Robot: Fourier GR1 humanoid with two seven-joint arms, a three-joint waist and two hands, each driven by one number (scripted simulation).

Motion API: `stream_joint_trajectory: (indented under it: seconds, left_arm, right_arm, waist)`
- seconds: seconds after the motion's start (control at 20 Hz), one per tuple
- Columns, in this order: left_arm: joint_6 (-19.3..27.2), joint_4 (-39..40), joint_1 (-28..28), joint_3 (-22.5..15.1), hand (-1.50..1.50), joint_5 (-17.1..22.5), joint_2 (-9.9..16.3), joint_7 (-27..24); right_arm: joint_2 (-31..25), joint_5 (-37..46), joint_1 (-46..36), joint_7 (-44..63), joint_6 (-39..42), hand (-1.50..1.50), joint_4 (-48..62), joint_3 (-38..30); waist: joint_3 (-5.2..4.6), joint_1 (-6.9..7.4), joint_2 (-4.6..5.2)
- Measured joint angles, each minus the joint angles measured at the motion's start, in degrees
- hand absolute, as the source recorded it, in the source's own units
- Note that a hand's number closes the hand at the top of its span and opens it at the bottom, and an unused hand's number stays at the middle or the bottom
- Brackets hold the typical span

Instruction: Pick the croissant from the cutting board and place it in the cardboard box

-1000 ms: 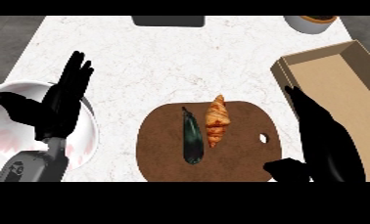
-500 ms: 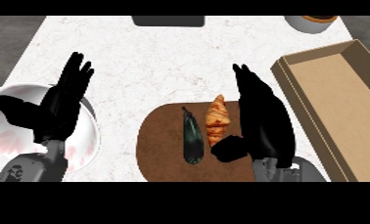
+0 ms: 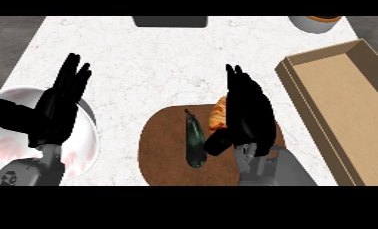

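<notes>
Right hand (image 3: 247, 110), fingers straight and apart, is held over the golden-brown crescent croissant (image 3: 216, 114), which is seen just left of its palm.

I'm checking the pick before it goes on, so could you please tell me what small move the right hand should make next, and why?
Probably lower the right hand and curl its fingers round the croissant. The hand is over the cutting board with fingers straight, covering most of the croissant, which lies unheld beside the dark vegetable. The cardboard box waits to the right.
</notes>
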Motion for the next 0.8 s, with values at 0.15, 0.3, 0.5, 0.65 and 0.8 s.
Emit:
stream_joint_trajectory:
  seconds: [0.15,0.3,0.5,0.65,0.8]
  left_arm:
    - [-0.50,-0.33,0.39,0.33,0.00,-0.21,-0.04,-0.28]
    - [-0.94,0.32,0.28,0.68,0.00,-0.68,-0.55,-1.27]
    - [-1.05,0.58,-0.10,0.98,0.00,-1.12,-1.03,-0.58]
    - [-1.23,0.43,-0.24,1.33,0.00,-1.30,-1.24,0.01]
    - [-1.09,0.20,0.10,0.67,0.00,-2.41,-2.07,-0.41]
  right_arm:
    - [0.35,0.41,-0.06,-0.23,-1.19,-1.50,3.19,0.60]
    - [0.54,0.88,-0.39,-1.04,-2.52,-1.50,6.15,0.55]
    - [0.60,1.74,-0.90,-1.10,-3.64,-1.50,7.80,1.69]
    - [0.66,2.02,-0.79,-1.63,-4.74,-1.50,9.48,1.89]
    - [0.66,1.24,-0.65,-1.36,-5.96,-1.50,10.39,2.48]
  waist:
    - [0.06,0.02,0.02]
    - [0.14,-0.11,0.03]
    - [0.14,-0.16,0.01]
    - [0.14,-0.18,0.03]
    - [0.15,-0.18,0.02]
